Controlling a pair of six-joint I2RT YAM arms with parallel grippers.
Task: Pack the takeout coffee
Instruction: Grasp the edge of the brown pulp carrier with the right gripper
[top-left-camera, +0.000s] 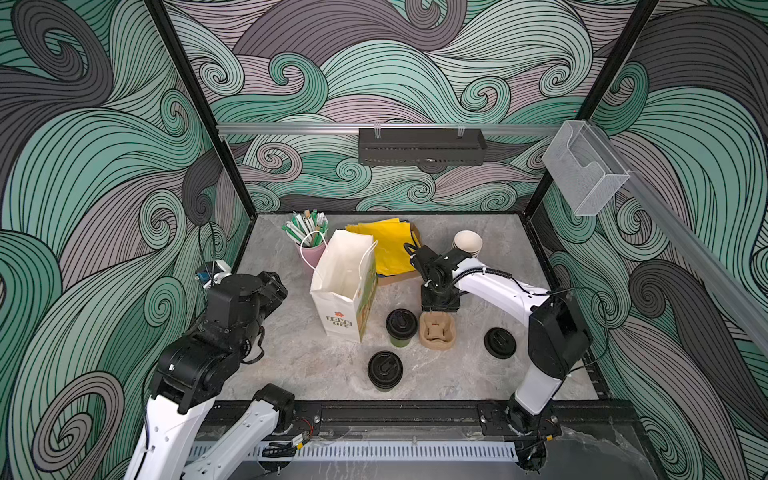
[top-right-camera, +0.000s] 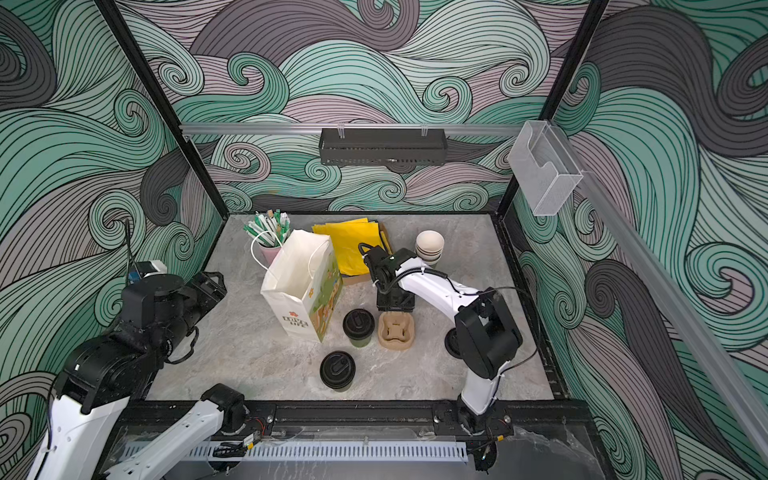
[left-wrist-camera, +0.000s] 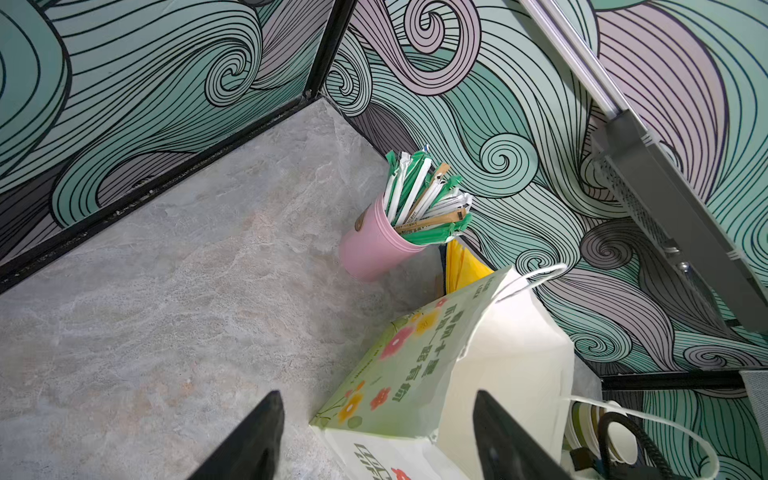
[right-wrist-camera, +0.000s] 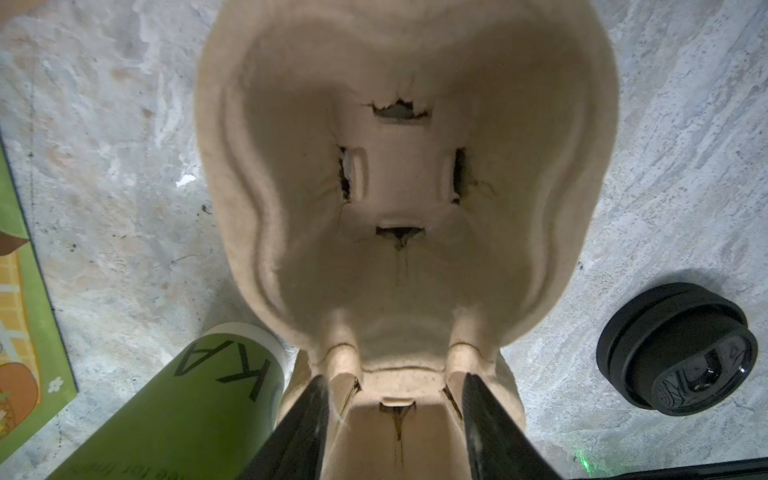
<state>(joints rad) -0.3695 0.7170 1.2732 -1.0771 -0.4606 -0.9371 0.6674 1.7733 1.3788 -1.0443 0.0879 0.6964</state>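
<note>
The takeout coffee (top-left-camera: 401, 326) (top-right-camera: 358, 324), a green cup with a black sip lid, stands right of the open white paper bag (top-left-camera: 343, 282) (left-wrist-camera: 478, 374). Its green side (right-wrist-camera: 187, 407) shows in the right wrist view. A second lidded cup (top-left-camera: 385, 370) stands nearer the front edge. My right gripper (top-left-camera: 440, 309) (right-wrist-camera: 397, 399) points down at the middle of a tan pulp cup carrier (top-left-camera: 437, 332) (right-wrist-camera: 399, 270). Its fingers (right-wrist-camera: 307, 419) are closing on it from both sides. My left gripper (left-wrist-camera: 378, 419) hangs open left of the bag, holding nothing.
A loose black lid (top-left-camera: 500, 343) (right-wrist-camera: 673, 349) lies right of the carrier. A stack of lidless cups (top-left-camera: 467, 243) stands at the back right, yellow bags (top-left-camera: 386, 245) behind the paper bag, and a pink cup of stirrers (top-left-camera: 311, 253) (left-wrist-camera: 374, 245) at the back left.
</note>
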